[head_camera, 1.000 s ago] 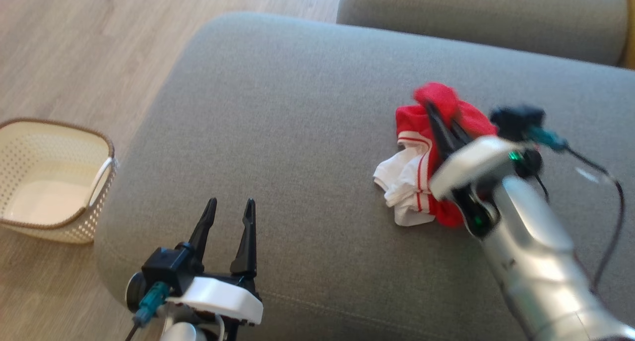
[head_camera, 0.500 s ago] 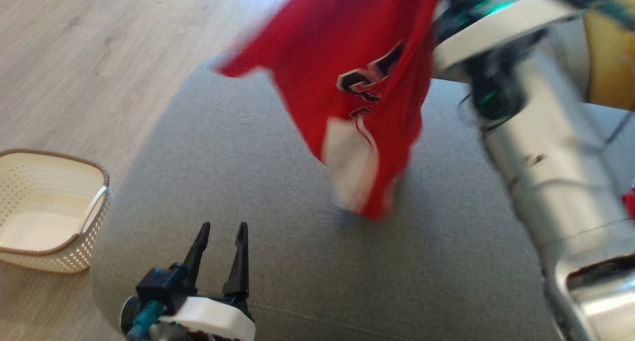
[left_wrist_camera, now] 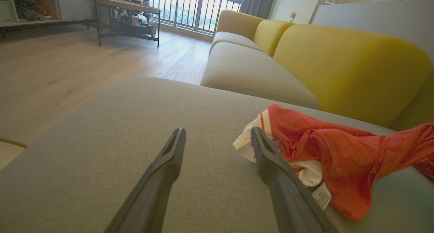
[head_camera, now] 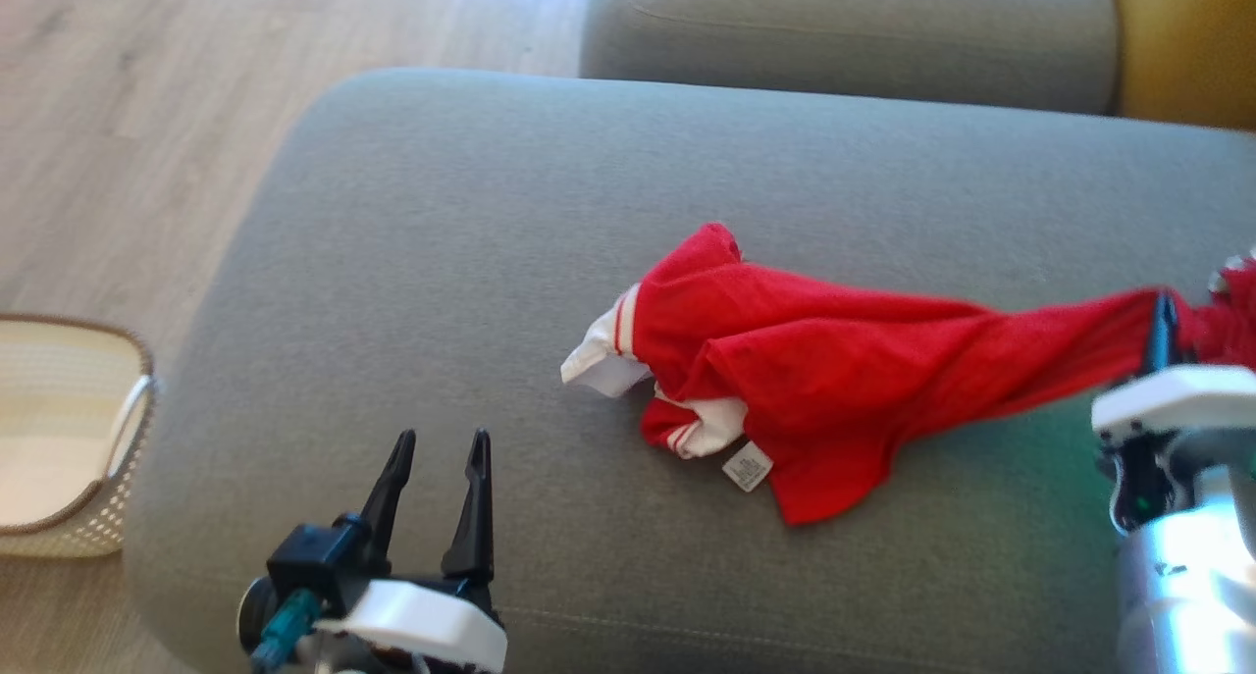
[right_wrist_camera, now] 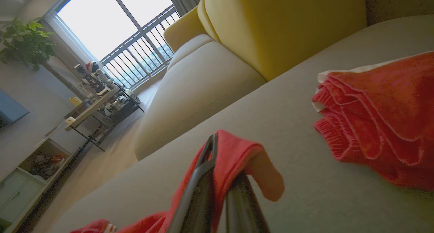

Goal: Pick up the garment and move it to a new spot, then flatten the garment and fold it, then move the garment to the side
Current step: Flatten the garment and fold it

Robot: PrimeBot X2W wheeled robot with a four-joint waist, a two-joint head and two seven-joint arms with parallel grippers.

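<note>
Right fingers [head_camera: 1164, 329] pinching garment [head_camera: 814, 370] end; left fingers [head_camera: 475, 502] spread, clear of it

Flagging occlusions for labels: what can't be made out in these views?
- Head view: the garment is crumpled; its folds hide any print. Its sewn label is too small to read.
- Head view: the basket is cut by the left edge.
- Right wrist view: the garment drapes the fingers of the right gripper, hiding one tip.
- Right wrist view: the red bunch is cut by the right edge; same garment or not, unclear.
</note>
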